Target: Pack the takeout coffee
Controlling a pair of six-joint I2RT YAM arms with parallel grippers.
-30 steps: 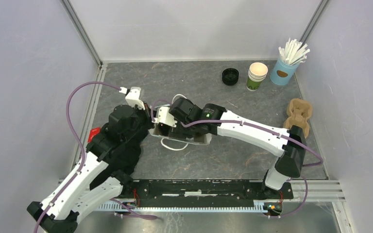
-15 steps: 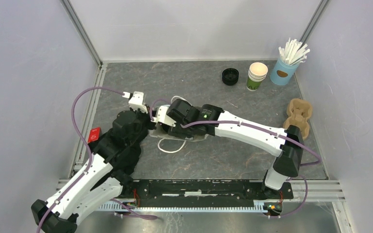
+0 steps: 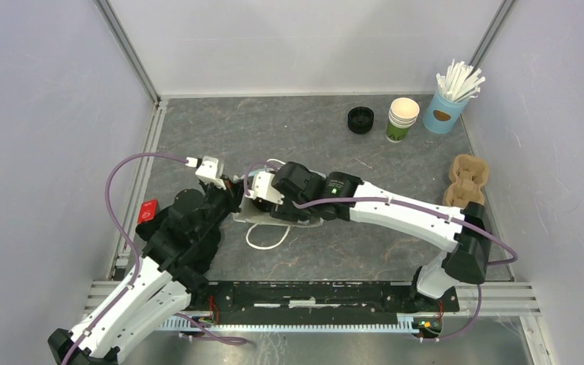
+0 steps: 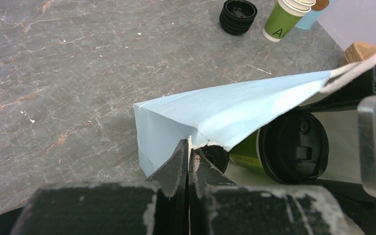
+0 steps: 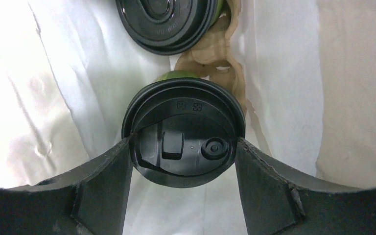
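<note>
My left gripper (image 4: 188, 147) is clenched on the lip of the paper bag (image 4: 215, 110), lifting it so the mouth gapes. Inside, my right gripper (image 5: 183, 142) grasps one coffee cup (image 5: 183, 112) by its black lid. I judge I'm seating it in the cardboard carrier (image 5: 215, 63) beside the second coffee cup (image 5: 166, 19). Spare lids (image 4: 238, 14) sit far back on the desk (image 4: 78, 58).

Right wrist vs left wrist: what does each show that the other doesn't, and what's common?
Right wrist only: brown carrier, right gripper closed on the near lidded cup. Left wrist only: left gripper pinched shut on the bag edge, loose lid stack, lidless cup stack, table. Both: the bag and two black-lidded cups, likely the same ones.
</note>
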